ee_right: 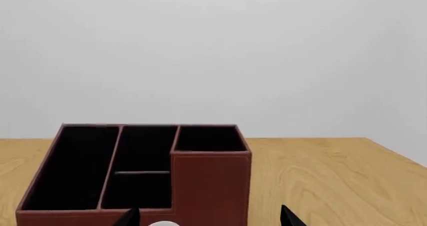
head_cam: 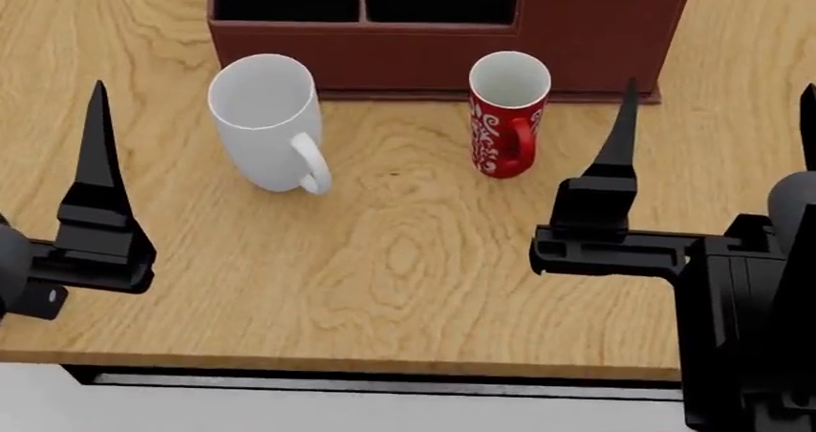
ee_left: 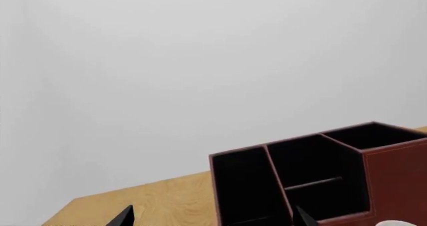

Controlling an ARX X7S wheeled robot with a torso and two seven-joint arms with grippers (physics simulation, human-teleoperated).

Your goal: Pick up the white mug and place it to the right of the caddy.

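Mug (head_cam: 264, 118) upright on table (head_cam: 421, 260), near side of caddy (head_cam: 587, 31), left of red mug (head_cam: 506, 112); not yet grasped. Left gripper (head_cam: 97, 179) shows two fingers far apart, so open wide. Right gripper (head_cam: 714, 136) spread wide, empty. Pick and placement right of caddy both remain.

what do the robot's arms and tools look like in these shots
Both are matte black all over, with no cables, markings or sleeves visible. The left tool shows one long, thin finger tapering to a sharp point, rising from a blocky, stepped mount. The right tool has the same blade-like finger on a boxy bracket, joined to a bulkier black housing with a rounded grey-black part beside it. The wrist views show only dark fingertips.
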